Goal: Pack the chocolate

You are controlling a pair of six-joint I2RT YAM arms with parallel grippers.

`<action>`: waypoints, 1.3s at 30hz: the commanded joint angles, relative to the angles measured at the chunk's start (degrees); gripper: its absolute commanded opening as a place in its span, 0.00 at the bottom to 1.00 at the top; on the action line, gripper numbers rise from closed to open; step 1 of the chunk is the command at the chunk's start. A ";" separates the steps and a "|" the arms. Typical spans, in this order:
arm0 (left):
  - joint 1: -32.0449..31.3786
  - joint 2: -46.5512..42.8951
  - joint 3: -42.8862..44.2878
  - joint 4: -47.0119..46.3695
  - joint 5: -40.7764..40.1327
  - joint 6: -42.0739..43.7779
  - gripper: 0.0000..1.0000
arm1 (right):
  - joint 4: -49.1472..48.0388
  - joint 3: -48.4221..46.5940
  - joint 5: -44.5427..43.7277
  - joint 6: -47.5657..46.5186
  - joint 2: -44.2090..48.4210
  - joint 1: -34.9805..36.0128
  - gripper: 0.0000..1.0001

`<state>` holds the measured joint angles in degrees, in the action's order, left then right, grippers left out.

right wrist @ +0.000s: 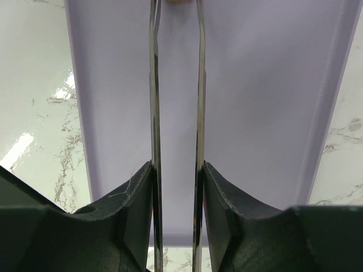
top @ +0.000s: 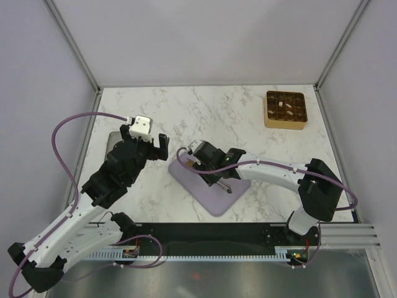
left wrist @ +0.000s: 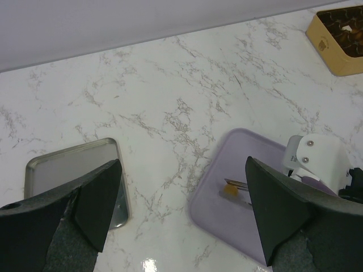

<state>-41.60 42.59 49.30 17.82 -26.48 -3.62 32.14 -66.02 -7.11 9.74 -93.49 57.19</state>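
Near edge: black base rail with both arm bases on it. Table is white marble-pattern, glossy and flat.

Left gripper: jaws spread wide, nothing between them. It hangs over marble between the steel tray and the lilac mat.

Right gripper: clamped on thin metal tweezers. The blades have a narrow gap, run nearly parallel and point down at the mat, mid-table.

Caramel piece sits on the mat at the tweezer tips. Can't tell if it's pinched or just touched. The other chocolates are in the gold tray, far right corner, close to the right and back edges.

Open marble between the mat and the gold tray, and across the far left. Pale walls on three sides, metal posts at the back corners.

Views:
- Top hides most of the steel tray under the left arm and shows the caramel piece as a small orange patch. Left wrist shows both.
- Right wrist crops the piece at its top edge. It shows the mat's two long edges with marble on either side.
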 commanded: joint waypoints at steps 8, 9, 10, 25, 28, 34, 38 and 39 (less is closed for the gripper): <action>-0.14 -0.14 -0.08 -2.88 -1.29 2.04 0.98 | 4.42 -3.33 0.17 2.04 3.40 0.03 0.43; -0.14 -0.14 -0.08 -2.80 -1.38 2.04 0.98 | 4.86 -3.50 0.26 2.30 3.49 -0.32 0.43; -0.23 -0.14 -0.08 -2.80 -1.29 2.04 0.98 | 5.04 -3.68 0.43 2.39 3.75 -0.50 0.43; -0.23 -0.58 -0.08 -2.80 -0.94 1.86 0.98 | 11.27 -15.88 -4.21 5.56 4.02 -17.53 0.39; -0.14 -0.58 0.01 -2.79 -0.77 1.86 0.98 | 11.81 -19.67 -6.24 5.99 2.97 -25.35 0.39; -0.23 -1.28 0.01 -2.71 -0.24 1.68 0.98 | 11.54 -25.82 -8.71 9.24 -2.64 -40.82 0.39; -0.14 -1.37 0.10 -2.71 -0.06 1.68 0.98 | 11.54 -27.50 -8.88 10.83 -5.20 -49.53 0.39; -0.23 -1.37 0.10 -2.71 0.11 1.68 0.98 | 11.45 -27.84 -8.97 11.18 -6.08 -52.07 0.39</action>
<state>-41.60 41.80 49.30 17.80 -26.41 -3.62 42.81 -91.29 -14.24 18.37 -97.78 9.56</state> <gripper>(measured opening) 0.977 0.392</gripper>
